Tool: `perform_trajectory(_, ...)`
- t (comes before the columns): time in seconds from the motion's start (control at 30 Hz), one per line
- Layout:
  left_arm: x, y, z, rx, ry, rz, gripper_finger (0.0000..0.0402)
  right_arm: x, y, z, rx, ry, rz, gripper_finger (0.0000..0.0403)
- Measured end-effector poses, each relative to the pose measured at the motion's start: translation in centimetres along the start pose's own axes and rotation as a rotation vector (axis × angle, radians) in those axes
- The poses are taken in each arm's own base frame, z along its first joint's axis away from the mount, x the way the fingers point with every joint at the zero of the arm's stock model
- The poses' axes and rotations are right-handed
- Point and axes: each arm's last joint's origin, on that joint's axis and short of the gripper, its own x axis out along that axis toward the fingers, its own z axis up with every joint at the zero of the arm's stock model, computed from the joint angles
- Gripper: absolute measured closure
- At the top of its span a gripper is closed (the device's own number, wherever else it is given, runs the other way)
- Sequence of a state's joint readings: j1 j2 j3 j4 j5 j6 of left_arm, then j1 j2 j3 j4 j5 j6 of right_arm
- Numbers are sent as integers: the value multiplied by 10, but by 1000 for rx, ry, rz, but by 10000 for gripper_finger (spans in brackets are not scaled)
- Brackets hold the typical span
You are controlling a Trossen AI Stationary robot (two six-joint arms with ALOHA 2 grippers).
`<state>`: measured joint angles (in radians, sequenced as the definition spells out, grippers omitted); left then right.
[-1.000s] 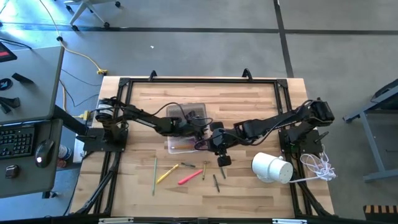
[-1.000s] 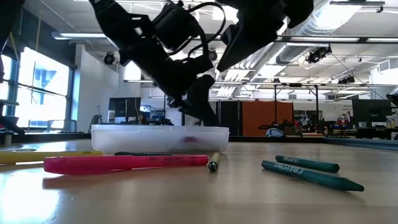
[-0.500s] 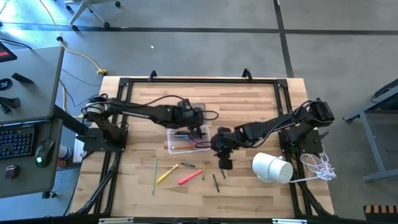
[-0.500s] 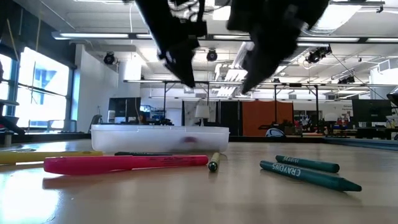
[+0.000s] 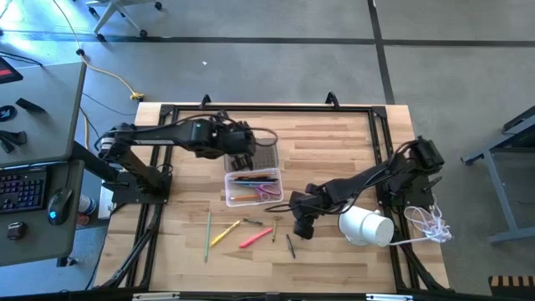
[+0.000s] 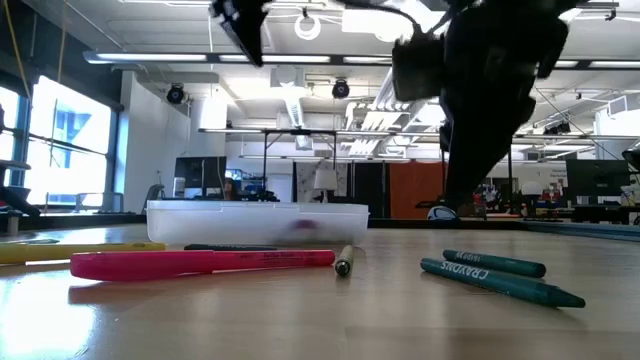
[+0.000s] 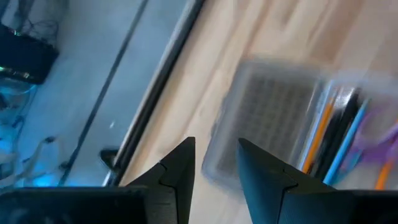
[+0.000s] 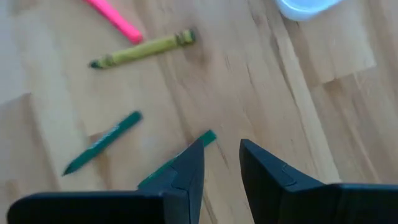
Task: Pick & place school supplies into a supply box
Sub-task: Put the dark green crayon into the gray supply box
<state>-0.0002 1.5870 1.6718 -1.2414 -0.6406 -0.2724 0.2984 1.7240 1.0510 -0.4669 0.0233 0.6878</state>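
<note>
The supply box (image 5: 253, 188), a clear case, stands open at the table's middle with pens and purple scissors (image 5: 269, 191) inside; its ribbed lid (image 5: 264, 155) lies just behind it. Loose school supplies lie nearer the front edge: a green pencil (image 5: 207, 237), a yellow one (image 5: 223, 233), a pink marker (image 5: 255, 237), an olive crayon (image 8: 143, 48) and two dark green crayons (image 8: 102, 143). My left gripper (image 7: 214, 162) hangs open high above the lid's left side. My right gripper (image 8: 221, 162) is open, pointing down just over the green crayons, with nothing between its fingers.
A white cylinder (image 5: 365, 227) lies on its side right of my right gripper, with a white cord (image 5: 428, 224) beyond it at the table's right edge. A black frame (image 5: 267, 108) runs around the tabletop. Bare wood (image 5: 334, 267) lies along the near edge.
My left gripper has risen out of the supply box and drawn back toward the table's far left, now well above the lid. My right gripper has sunk and moved toward the near edge, over the green crayons, rolling about its own axis as it went.
</note>
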Motion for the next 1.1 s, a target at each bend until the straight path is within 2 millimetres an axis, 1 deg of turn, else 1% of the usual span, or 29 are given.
perform_trajectory(0.1, -9, 8, -1, -5, -5, 7, 250, 11, 2, 7, 29, 26, -1, 316)
perform_trajectory(0.13, -11, 9, 2, -18, -33, 14, 250, 15, 4, 9, 30, 39, -7, 316)
perform_trajectory(0.27, -12, 10, 2, 16, -34, 41, 250, 27, 10, 14, 19, 112, -37, 316)
perform_trajectory(0.43, -13, 11, 1, 47, -36, 55, 250, 31, 16, 19, 46, 189, -74, 316)
perform_trajectory(0.57, -13, 12, 2, 49, -41, 83, 250, 30, 21, 23, 94, 177, -75, 316)
perform_trajectory(0.8, -13, 13, 0, 58, -34, 101, 250, 37, 13, 12, 210, 234, -95, 316)
perform_trajectory(0.93, -13, 13, 0, 58, -34, 102, 250, 40, 10, 8, 222, 225, -88, 316)
perform_trajectory(1.1, -13, 13, 1, 58, -36, 108, 250, 42, 10, 9, 206, 204, -68, 316)
